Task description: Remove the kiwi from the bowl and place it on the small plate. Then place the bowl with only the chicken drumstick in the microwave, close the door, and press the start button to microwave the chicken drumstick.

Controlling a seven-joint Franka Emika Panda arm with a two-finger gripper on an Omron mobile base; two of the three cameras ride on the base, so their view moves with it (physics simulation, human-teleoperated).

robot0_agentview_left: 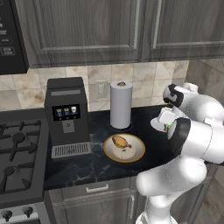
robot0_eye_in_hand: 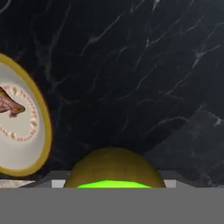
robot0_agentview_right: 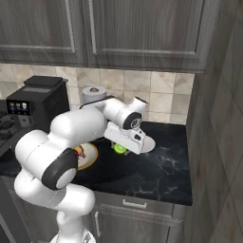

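Kiwi (robot0_agentview_right: 119, 148): lime-green w/ an olive-brown skin side, carried low over the black marble counter (robot0_agentview_right: 156, 166), right of the bowl (robot0_agentview_left: 124, 148) and clear of it. In the hand view you see the kiwi (robot0_eye_in_hand: 113, 170) at the bottom edge, brown dome above a bright green strip, right up against the hand. In the left base view only a green sliver (robot0_agentview_left: 168, 127) shows, tucked beside the arm's forearm.

Gripper (robot0_agentview_right: 122, 144): closed around the kiwi as far as you can judge; fingertips themselves are hidden by the fruit and the white hand body, so the exact finger gap can't be read.

Small plate (robot0_agentview_right: 148, 144): pale disc on the counter, partly covered by the hand; the kiwi sits at its near-left edge. Whether fruit touches plate: can't tell.

Bowl: on the counter left of the kiwi, cream inside, golden-tan rim, upright. Chicken drumstick (robot0_agentview_left: 120, 141) lies in it alone, toward the back-left of the bowl. In the hand view you get the bowl (robot0_eye_in_hand: 43, 131) at the left edge w/ part of the drumstick (robot0_eye_in_hand: 9, 104).

Behind the bowl: paper-towel roll (robot0_agentview_left: 120, 105), upright. Left of the bowl: black coffee machine (robot0_agentview_left: 67, 117), then the stove (robot0_agentview_left: 19, 153). Microwave (robot0_agentview_left: 11, 37): upper-left corner above the stove; door state not readable. Grey cabinets (robot0_agentview_left: 109, 28) overhead.
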